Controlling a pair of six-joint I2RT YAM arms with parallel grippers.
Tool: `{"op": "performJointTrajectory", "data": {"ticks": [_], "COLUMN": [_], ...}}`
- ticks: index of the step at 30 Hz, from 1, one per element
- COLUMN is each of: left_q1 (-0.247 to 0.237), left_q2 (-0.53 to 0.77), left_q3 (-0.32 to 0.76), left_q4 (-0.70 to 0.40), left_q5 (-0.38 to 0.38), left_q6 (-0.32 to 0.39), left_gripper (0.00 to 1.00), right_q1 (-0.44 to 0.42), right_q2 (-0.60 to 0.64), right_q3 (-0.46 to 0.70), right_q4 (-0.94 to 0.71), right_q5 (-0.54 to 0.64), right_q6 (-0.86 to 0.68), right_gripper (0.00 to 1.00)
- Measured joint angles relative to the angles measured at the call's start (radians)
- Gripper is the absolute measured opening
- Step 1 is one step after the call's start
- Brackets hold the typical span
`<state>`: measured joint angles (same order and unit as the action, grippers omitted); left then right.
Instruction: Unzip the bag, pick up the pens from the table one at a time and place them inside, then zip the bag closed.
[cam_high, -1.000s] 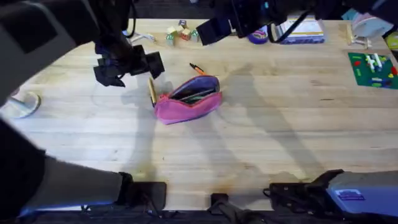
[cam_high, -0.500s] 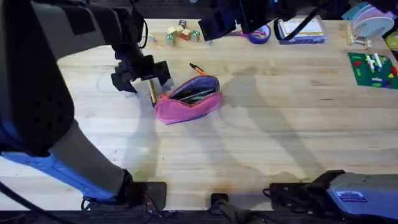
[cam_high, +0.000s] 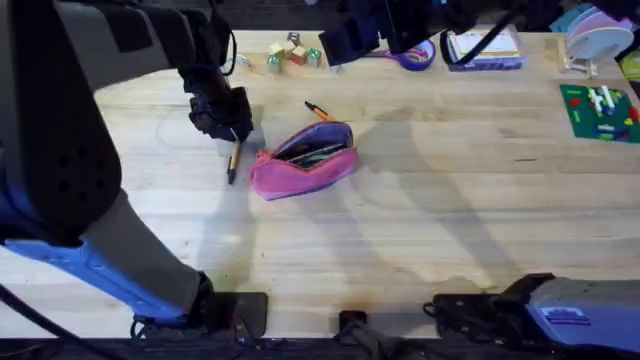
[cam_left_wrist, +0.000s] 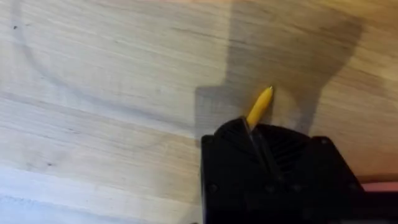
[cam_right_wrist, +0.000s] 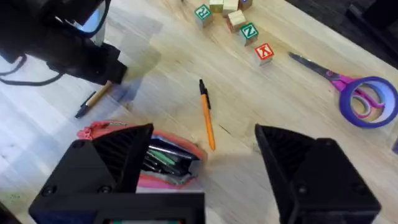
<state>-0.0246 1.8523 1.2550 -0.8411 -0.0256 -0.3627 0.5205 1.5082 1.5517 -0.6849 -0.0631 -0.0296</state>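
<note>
The bag (cam_high: 303, 160) lies unzipped on the desk (cam_high: 450, 200), dark pens visible inside its purple-grey lining, just beside the left end effector (cam_high: 232, 135). That end effector is clenched on the yellowish-tan pen (cam_high: 233, 163), whose lower end angles down toward the desk. The orange pen (cam_right_wrist: 207, 116) lies just beyond the bag, below the right end effector (cam_right_wrist: 199, 171), which hangs released. Bare desk spreads around.

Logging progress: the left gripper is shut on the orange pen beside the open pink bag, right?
Not quite. The left gripper is shut on the yellowish-tan pen; the orange pen lies untouched behind the open bag, as the overhead view shows.
</note>
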Motion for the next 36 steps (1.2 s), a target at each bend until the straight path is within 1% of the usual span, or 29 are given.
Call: {"op": "performJointTrajectory", "data": {"ticks": [5,11,13,14,17,19,23,28,31,36], "left_q1": [0.000,-0.004,-0.008,-0.014,-0.035,-0.064,-0.152,-0.265,-0.324,-0.402], "left_q2": [0.000,-0.013,-0.048,-0.137,-0.248,-0.319,-0.434,-0.510,-0.524,-0.522], "left_q3": [0.004,0.020,0.030,0.055,0.075,0.081,0.083,0.083,0.084,0.084], "left_q4": [-0.003,-0.005,-0.003,0.022,0.066,0.093,0.139,0.173,0.161,0.082], "left_q5": [0.001,0.023,0.030,0.033,0.033,0.033,0.044,0.115,0.161,0.204], "left_q6": [0.000,0.000,0.000,0.000,0.012,0.026,0.069,0.163,0.216,0.288], "left_gripper": [0.044,0.043,0.043,0.043,0.043,0.043,0.043,0.043,0.043,0.045], "right_q1": [0.000,0.000,0.000,0.000,0.000,0.000,0.000,0.000,0.000,0.000], "right_q2": [-0.011,-0.114,-0.157,-0.215,-0.252,-0.271,-0.299,-0.316,-0.320,-0.337], "right_q3": [0.000,0.000,0.000,0.000,0.000,0.000,0.000,0.000,0.000,0.000], "right_q4": [-0.002,-0.021,-0.038,-0.072,-0.102,-0.117,-0.133,-0.133,-0.136,-0.146], "right_q5": [0.000,0.001,0.001,0.001,0.003,0.004,0.004,0.007,0.007,0.008], "right_q6": [0.000,0.000,0.000,0.000,0.000,0.000,0.000,0.000,0.000,0.000], "right_gripper": [0.998,0.998,0.998,0.998,0.998,0.998,0.998,0.998,0.997,0.997]}}
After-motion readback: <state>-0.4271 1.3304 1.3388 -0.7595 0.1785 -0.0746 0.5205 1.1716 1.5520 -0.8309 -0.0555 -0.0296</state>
